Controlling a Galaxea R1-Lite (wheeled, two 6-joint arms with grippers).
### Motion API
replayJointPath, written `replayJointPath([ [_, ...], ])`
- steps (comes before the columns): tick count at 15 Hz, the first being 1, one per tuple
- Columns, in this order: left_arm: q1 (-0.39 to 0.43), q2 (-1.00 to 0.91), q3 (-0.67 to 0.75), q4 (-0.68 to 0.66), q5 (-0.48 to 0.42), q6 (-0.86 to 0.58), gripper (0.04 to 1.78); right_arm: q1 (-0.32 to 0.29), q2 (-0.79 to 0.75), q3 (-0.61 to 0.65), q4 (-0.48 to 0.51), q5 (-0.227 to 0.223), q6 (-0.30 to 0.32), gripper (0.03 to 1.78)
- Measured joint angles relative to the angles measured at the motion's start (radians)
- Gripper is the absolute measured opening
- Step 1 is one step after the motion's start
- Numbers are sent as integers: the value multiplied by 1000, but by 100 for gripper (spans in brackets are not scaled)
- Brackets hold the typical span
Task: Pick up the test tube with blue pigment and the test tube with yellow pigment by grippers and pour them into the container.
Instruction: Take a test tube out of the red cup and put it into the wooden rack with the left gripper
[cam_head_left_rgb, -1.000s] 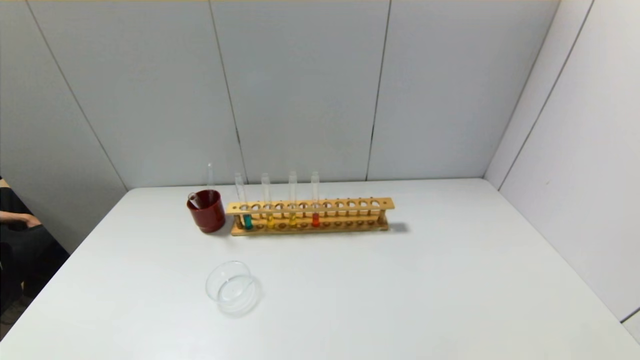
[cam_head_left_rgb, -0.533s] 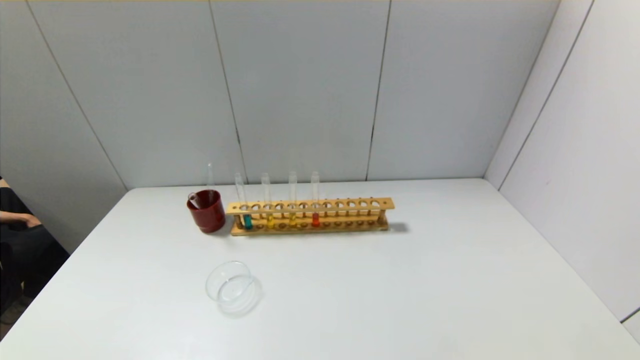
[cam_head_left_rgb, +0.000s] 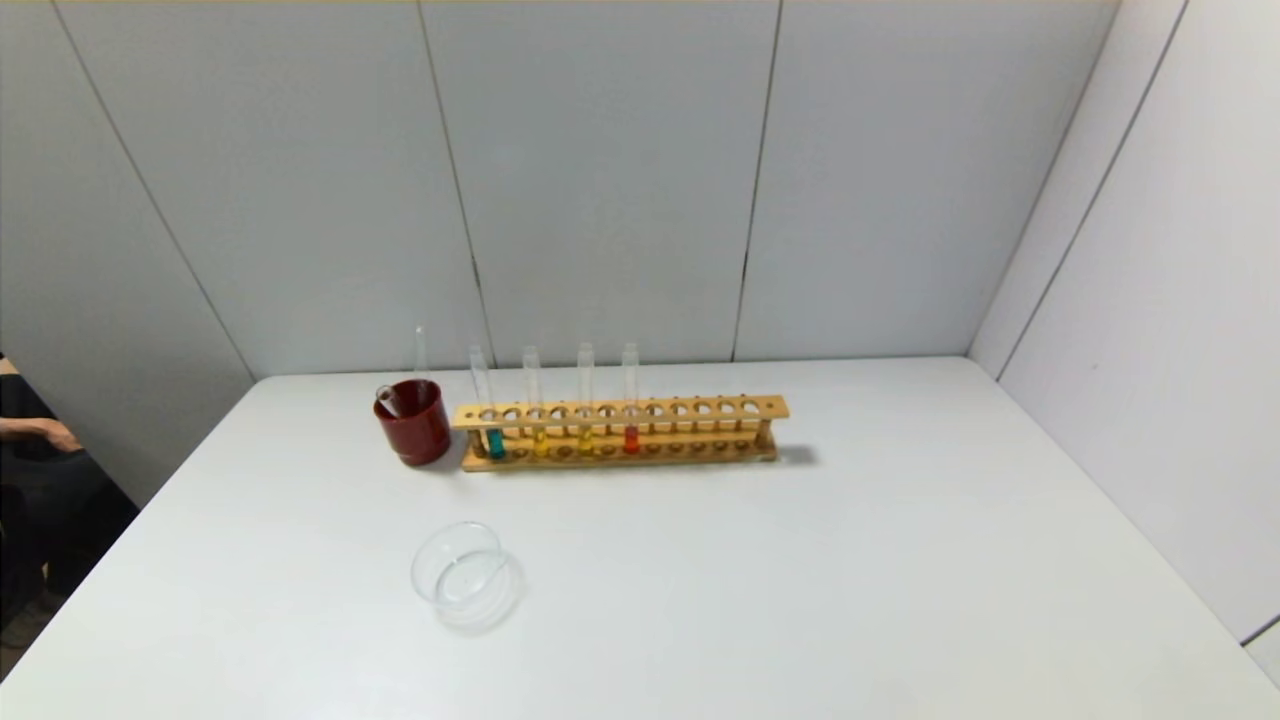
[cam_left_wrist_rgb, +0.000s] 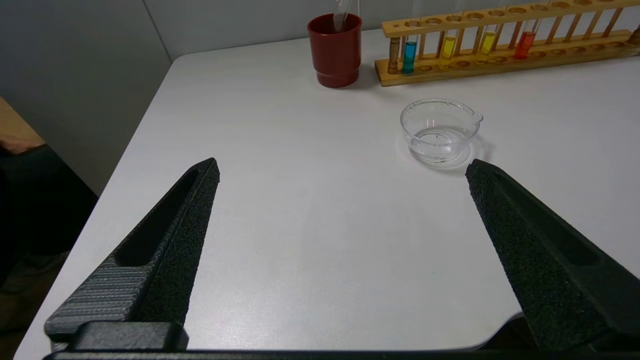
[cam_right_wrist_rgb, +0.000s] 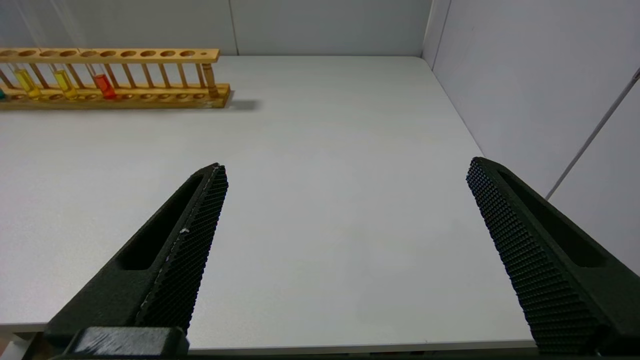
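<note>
No text, label, brand, number or sign can be read on anything in these views.

white table (cam_head_left_rgb: 800, 560): rack (cam_head_left_rgb: 620, 432), cup (cam_head_left_rgb: 413, 422), container (cam_head_left_rgb: 464, 577)

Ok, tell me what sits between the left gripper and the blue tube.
In the left wrist view, the clear glass container stands on the table between the open left gripper and the test tube with blue pigment; otherwise bare tabletop.

Right hand (cam_right_wrist_rgb: 345, 167) gapes wide above the table (cam_right_wrist_rgb: 325, 150), well apart from the rack (cam_right_wrist_rgb: 150, 97)
</note>
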Motion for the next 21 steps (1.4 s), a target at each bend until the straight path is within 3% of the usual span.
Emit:
replayJointPath([
  [6,0,0,-37,-5,-17,41,174,0,0,0,0,0,0,175],
  [10,-1,29,-338,186,-23,46,174,1,0,0,0,0,0,175],
  [14,-1,213,-677,408,-33,47,174,0,0,0,0,0,0,175],
  [18,-4,468,-846,431,-115,41,174,0,0,0,0,0,0,175],
  [21,-5,644,-879,337,-213,33,174,0,0,0,0,0,0,175],
])
